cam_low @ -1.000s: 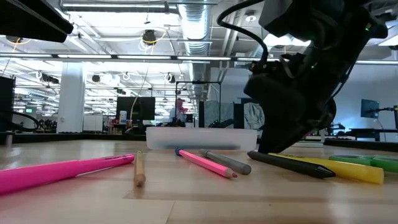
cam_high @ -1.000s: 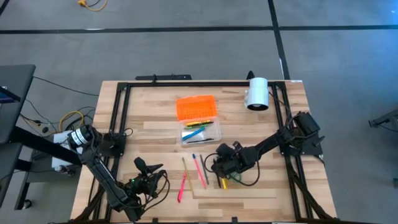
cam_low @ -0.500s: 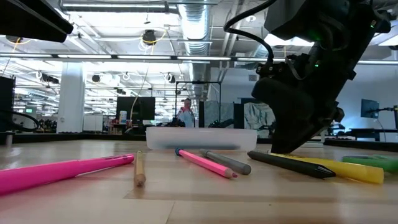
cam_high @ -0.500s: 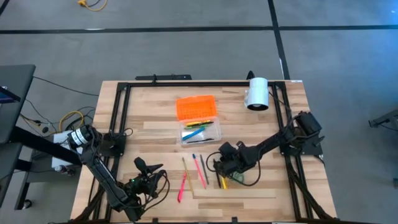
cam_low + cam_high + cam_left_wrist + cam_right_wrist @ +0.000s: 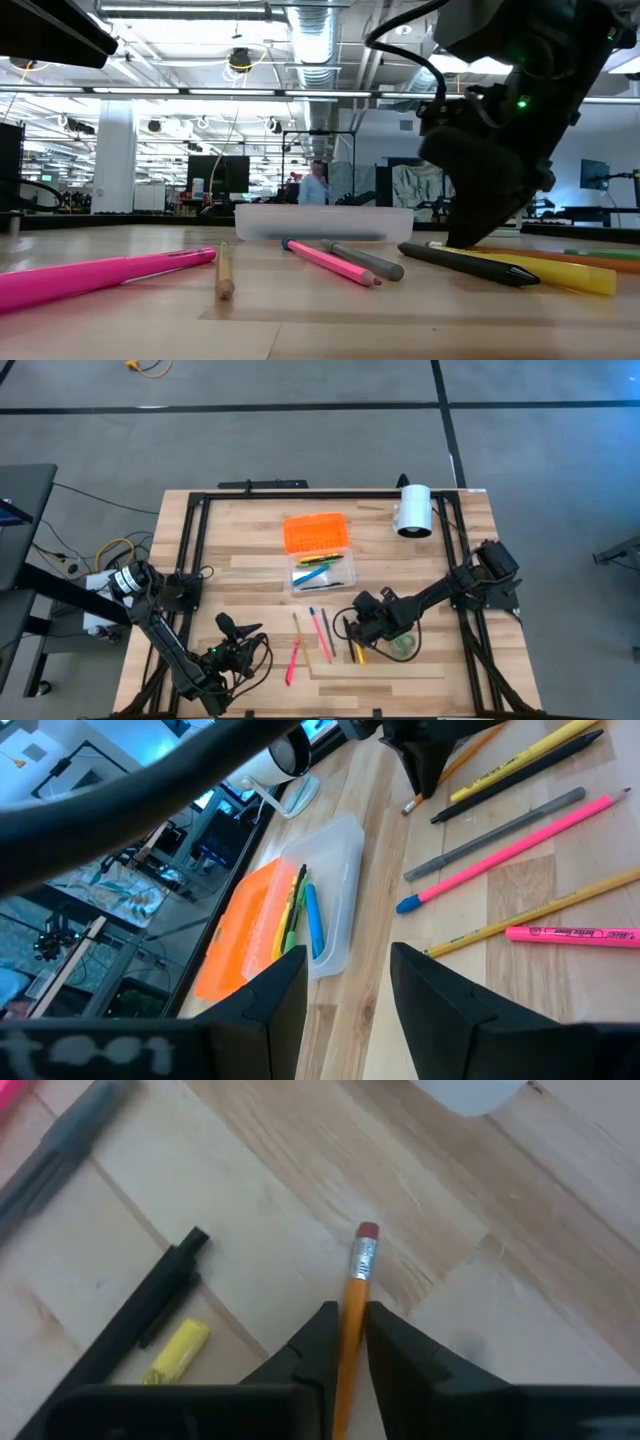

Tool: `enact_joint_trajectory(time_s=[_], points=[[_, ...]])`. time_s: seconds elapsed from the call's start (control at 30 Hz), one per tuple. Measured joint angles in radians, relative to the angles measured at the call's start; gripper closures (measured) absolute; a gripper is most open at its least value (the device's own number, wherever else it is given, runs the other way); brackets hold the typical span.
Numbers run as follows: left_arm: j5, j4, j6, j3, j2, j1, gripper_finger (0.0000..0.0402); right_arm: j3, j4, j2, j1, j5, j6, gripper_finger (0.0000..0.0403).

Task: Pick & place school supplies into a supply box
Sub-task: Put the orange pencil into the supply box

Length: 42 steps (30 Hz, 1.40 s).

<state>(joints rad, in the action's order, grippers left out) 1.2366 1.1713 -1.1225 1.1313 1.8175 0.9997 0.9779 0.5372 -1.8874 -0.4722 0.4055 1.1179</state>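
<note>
My right gripper [image 5: 348, 1312] points down at the table's near right, shut on an orange pencil [image 5: 357, 1265] whose pink eraser end [image 5: 366, 1232] sticks out ahead of it. Next to it lie a black pen [image 5: 150, 1305], a yellow pen [image 5: 560, 272], a grey pen [image 5: 365, 258], a pink pencil [image 5: 330, 258], a wooden pencil [image 5: 223, 270] and a pink highlighter [image 5: 100, 275]. The clear supply box [image 5: 322, 573] holds a few pens, its orange lid [image 5: 316, 532] flat beside it. My left gripper [image 5: 345, 1010] waits open at the near left. My right gripper pinches the orange pencil's shaft [image 5: 352, 1295], a short way behind the metal band of the eraser end, between its two fingers. The fingers come from above, slanting down, one on each side of the shaft. The pencil [image 5: 590, 258] lies on the table.
A white cylinder [image 5: 412, 510] stands at the far right. Green scissors [image 5: 403, 645] lie just right of my right gripper. A black frame [image 5: 190, 540] runs along the table's edges. Bare wood shows in the left half.
My right gripper has tipped a little and its fingers have drawn together on the orange pencil. Its arm has swung slightly toward the table's right, and the green scissors have slid to the right, out from under it in the high view. The pens on the table lie as before.
</note>
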Motion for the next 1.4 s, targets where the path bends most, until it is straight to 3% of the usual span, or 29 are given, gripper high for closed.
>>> enact_joint_trajectory(time_s=[0.4, 0.87, 1.4], points=[[0.000, -0.001, 0.000, 0.000, 0.000, 0.000, 0.0265, 0.046, 0.034, -0.006, -0.052, -0.015, -0.104, 0.0386], [0.000, -0.002, 0.000, 0.000, 0.000, 0.000, 0.0265, 0.139, 0.144, -0.007, -0.015, -0.242, -0.263, 0.0347], [0.000, -0.003, 0.000, 0.000, 0.000, 0.000, 0.0265, 0.143, 0.161, -0.006, 0.048, -0.327, -0.341, 0.0346]])
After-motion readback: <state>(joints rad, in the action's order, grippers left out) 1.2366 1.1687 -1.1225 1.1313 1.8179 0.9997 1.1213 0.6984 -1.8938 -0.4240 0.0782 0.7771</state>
